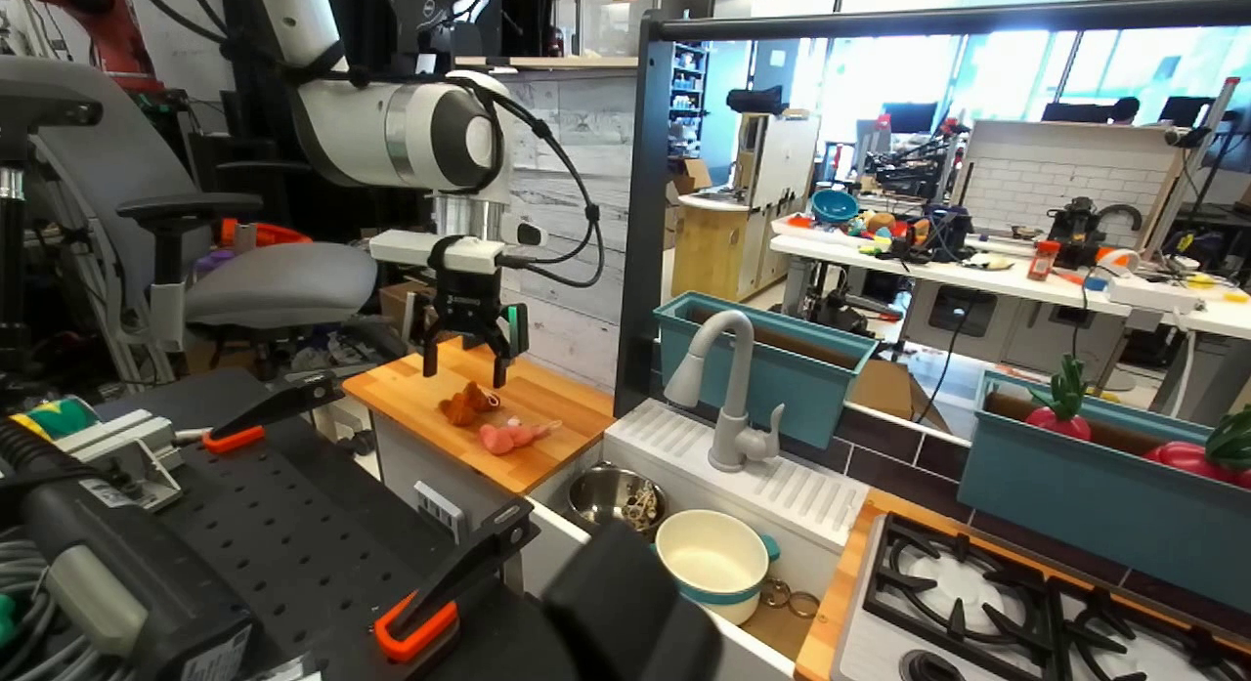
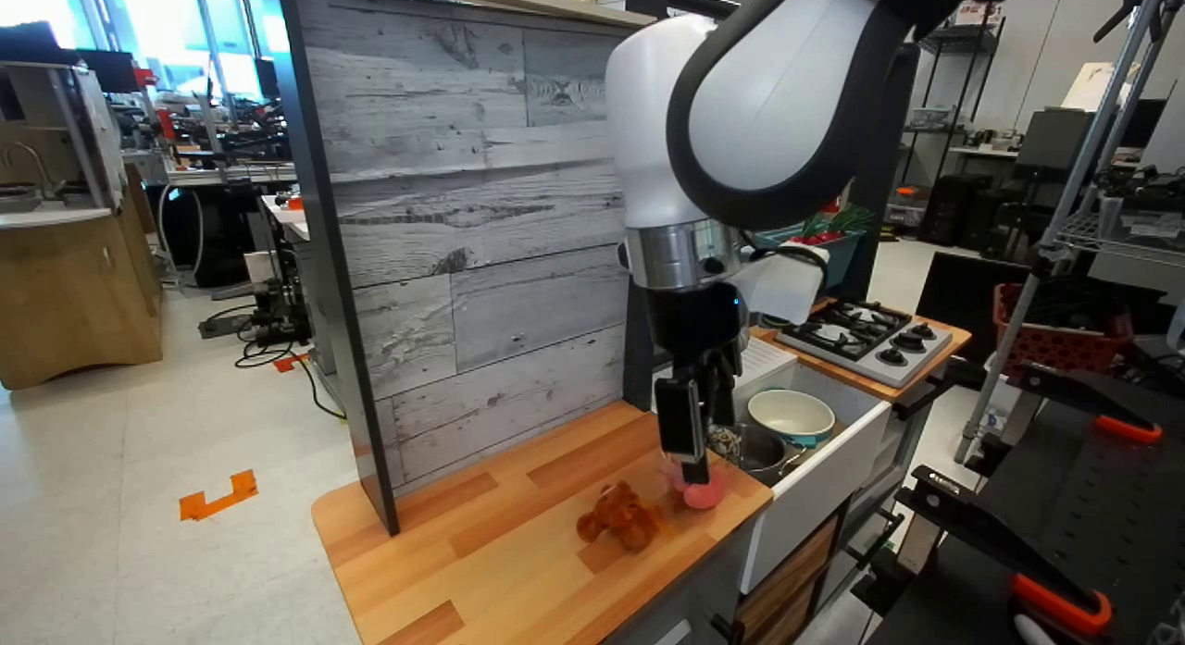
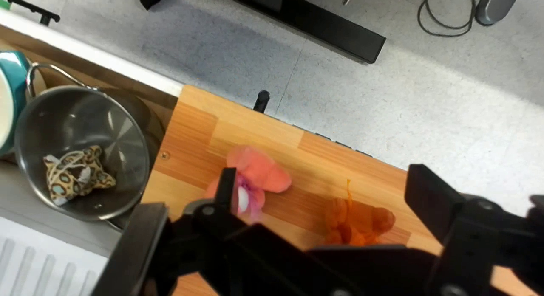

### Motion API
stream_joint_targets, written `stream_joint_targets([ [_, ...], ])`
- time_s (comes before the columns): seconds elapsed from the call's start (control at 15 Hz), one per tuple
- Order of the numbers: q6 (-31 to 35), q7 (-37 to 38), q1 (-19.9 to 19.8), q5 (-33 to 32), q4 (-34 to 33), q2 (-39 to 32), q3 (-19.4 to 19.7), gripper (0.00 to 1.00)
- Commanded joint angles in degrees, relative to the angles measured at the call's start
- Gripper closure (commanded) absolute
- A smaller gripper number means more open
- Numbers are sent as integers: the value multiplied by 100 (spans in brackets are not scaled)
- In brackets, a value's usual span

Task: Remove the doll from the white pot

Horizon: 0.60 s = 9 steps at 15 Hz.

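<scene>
Orange doll (image 2: 622, 517), rounded end (image 3: 383, 219) away from sink (image 2: 815, 492), axis unclear, empty hand (image 1: 465, 376) spread wide

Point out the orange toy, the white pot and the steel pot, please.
Orange toy (image 3: 362, 219): wrist view, on its middle.
White pot (image 1: 711, 554): in an exterior view, cream inside.
Steel pot (image 3: 70, 119): wrist view, spotted toy inside.

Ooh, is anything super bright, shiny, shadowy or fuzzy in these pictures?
In both exterior views, the tall glass windows glare almost white; in an exterior view, a dark blocky shape low in front looks out of focus; in the wrist view, the round silver metal pot has bright streaks inside, and the pale grey speckled floor is partly shadowed, partly bright.
</scene>
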<state>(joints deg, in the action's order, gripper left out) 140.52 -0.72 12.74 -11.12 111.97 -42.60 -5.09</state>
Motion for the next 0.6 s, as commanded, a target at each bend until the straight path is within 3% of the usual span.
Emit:
stream_joint_targets([
  [0.0, 607, 294, -349, 484, 1027, 785, -74, 0],
  [0.07, 763, 313, -461, 656, 1200, 929, -71, 0],
  [0.13, 417, 197, -211, 429, 634, 463, 16, 0],
  [0.53, 581, 229, -412, 619, 1035, 807, 1, 0],
])
